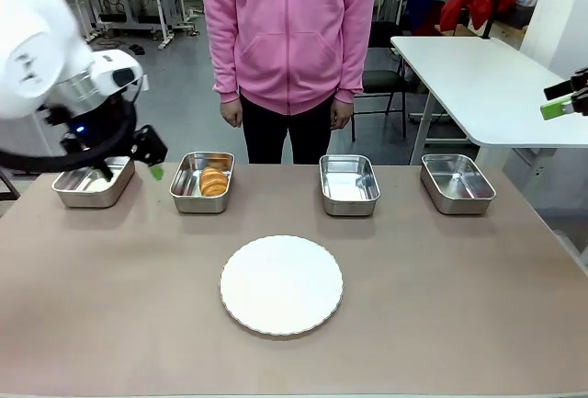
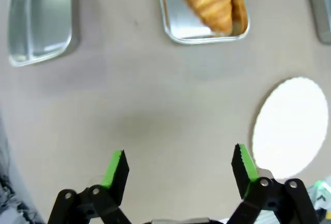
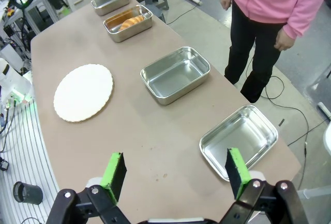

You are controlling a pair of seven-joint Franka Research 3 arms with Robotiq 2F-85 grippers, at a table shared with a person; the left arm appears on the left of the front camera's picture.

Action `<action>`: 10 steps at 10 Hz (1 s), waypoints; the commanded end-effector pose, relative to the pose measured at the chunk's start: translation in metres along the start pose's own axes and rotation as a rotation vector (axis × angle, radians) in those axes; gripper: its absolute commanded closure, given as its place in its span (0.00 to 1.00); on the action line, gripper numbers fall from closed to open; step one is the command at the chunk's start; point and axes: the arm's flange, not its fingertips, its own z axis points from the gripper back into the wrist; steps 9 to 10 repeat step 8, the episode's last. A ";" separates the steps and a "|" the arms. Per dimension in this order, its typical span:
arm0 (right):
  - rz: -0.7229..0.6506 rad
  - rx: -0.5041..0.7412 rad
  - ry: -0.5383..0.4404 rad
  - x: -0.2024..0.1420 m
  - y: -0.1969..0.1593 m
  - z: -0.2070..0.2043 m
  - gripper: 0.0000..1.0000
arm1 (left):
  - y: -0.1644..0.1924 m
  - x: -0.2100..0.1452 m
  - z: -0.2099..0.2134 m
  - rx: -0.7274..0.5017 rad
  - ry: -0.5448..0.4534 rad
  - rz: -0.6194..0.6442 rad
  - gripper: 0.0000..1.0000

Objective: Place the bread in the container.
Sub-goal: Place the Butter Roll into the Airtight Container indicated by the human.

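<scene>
Since the bread (image 1: 213,180) already lies inside the container (image 1: 186,198) (at eleven o'clock from the plate (image 1: 281,285)), both grippers, left gripper (image 2: 179,168) and right gripper (image 3: 176,173), stand spread and empty, needing only withdrawal.

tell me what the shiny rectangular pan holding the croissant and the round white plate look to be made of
The shiny rectangular pan holding the croissant looks like polished stainless steel: its walls mirror the golden-brown croissant and the light. The round white plate is matte with a finely scalloped edge, perhaps paper or foam, though ceramic cannot be ruled out.
</scene>
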 end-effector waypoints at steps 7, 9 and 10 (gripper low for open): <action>0.006 0.003 -0.012 0.002 0.001 0.001 0.00 | -0.004 -0.034 0.019 -0.002 -0.035 0.001 0.00; 0.006 0.003 -0.012 0.002 0.001 0.001 0.00 | -0.004 -0.034 0.019 -0.002 -0.035 0.001 0.00; 0.006 0.003 -0.012 0.002 0.001 0.001 0.00 | -0.004 -0.034 0.019 -0.002 -0.035 0.001 0.00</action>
